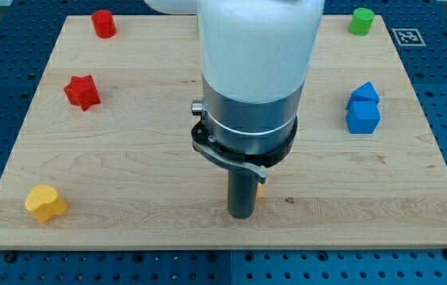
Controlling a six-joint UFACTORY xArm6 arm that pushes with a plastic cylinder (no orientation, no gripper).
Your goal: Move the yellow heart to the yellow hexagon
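A yellow block (45,203), apparently the heart, lies near the board's bottom left corner. My tip (242,215) rests on the board at the bottom centre, far to the right of that block. A small sliver of another yellow block (261,188) shows just to the right of the rod. The rest of it is hidden behind the rod and the arm, so I cannot make out its shape. The tip is right beside this sliver; I cannot tell whether they touch.
A red cylinder (103,24) stands at the top left and a red star (82,92) below it. A green cylinder (361,20) stands at the top right. Two blue blocks (363,108) sit together at the right. The arm's bulk (255,71) hides the board's centre.
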